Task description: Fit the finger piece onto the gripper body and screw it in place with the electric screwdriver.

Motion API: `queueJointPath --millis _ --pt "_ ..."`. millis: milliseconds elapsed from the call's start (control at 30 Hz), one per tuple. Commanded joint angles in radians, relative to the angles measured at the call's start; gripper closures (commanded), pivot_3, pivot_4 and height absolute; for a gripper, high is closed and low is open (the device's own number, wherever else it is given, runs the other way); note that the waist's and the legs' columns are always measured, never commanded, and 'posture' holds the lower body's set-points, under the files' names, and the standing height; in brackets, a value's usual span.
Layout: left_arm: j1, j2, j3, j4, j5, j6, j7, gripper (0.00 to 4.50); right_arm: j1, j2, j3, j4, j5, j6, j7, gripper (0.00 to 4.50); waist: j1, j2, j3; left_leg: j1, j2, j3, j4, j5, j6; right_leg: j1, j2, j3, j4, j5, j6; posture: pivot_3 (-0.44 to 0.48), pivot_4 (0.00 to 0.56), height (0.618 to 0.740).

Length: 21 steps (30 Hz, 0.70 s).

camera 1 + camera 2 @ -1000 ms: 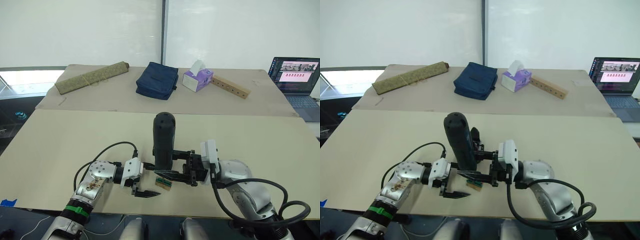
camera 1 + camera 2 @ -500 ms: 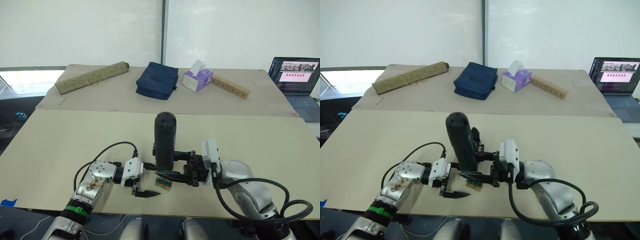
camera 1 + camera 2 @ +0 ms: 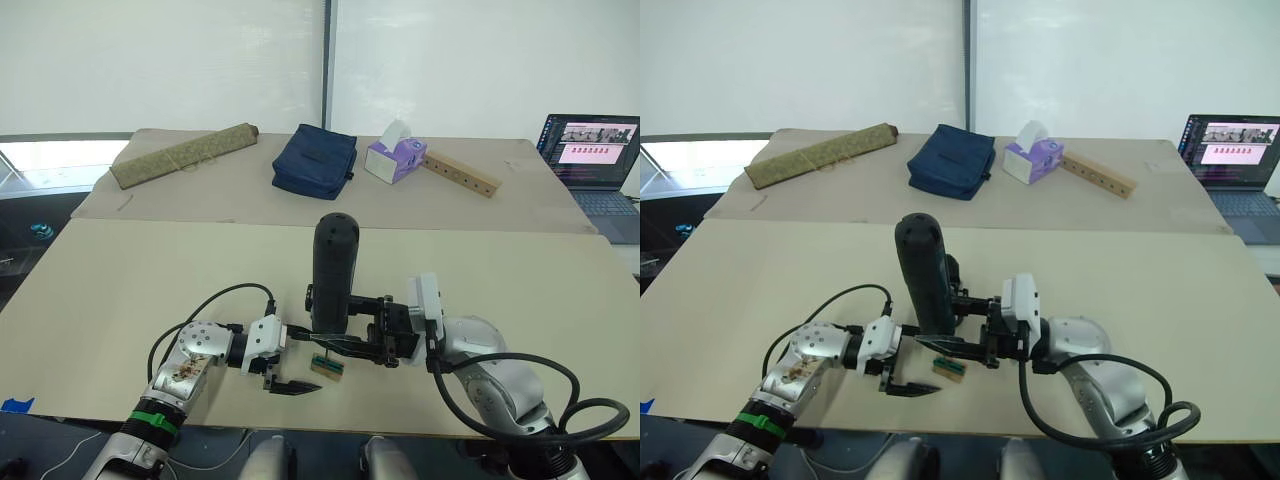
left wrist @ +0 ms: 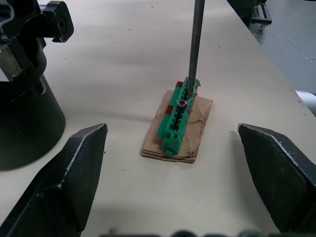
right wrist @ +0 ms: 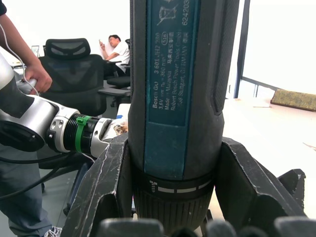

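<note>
Electric screwdriver (image 3: 333,268): thick black cylinder, upright, rounded top.

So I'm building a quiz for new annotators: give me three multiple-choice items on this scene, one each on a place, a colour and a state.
1. Where does the electric screwdriver bit touch?
A. the green-topped block
B. the blue bag
C. the laptop

2. What colour is the tissue box?
A. red
B. purple
C. yellow

3. How is the left gripper?
A. shut on the block
B. shut on the screwdriver
C. open

Answers:
1 A, the bit meets the block's top in the left wrist view.
2 B, purple sides.
3 C, its fingers stand apart either side of the block.
</note>
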Motion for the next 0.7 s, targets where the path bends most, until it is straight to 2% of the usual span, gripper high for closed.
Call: queueJointPath --millis 33,700 --pt "0.024 -0.008 -0.046 0.026 0.026 0.016 0.0 0.05 -0.016 0.008 -0.013 -0.028 0.006 -0.033 0.005 2.6 0.0 0.0 0.0 0.0 0.0 0.0 0.0 0.0 0.0 0.0 0.0 0.0 0.0 0.0 0.0 0.0 0.15 0.74" --pt "0.034 -0.009 -0.047 0.041 0.029 0.002 0.002 0.05 -0.013 0.017 -0.004 -0.018 -0.015 -0.039 0.006 2.6 0.0 0.001 0.0 0.0 0.0 0.0 0.0 0.0 0.0 0.0 0.0 0.0 0.0 0.0 0.0 0.0 0.15 0.74"
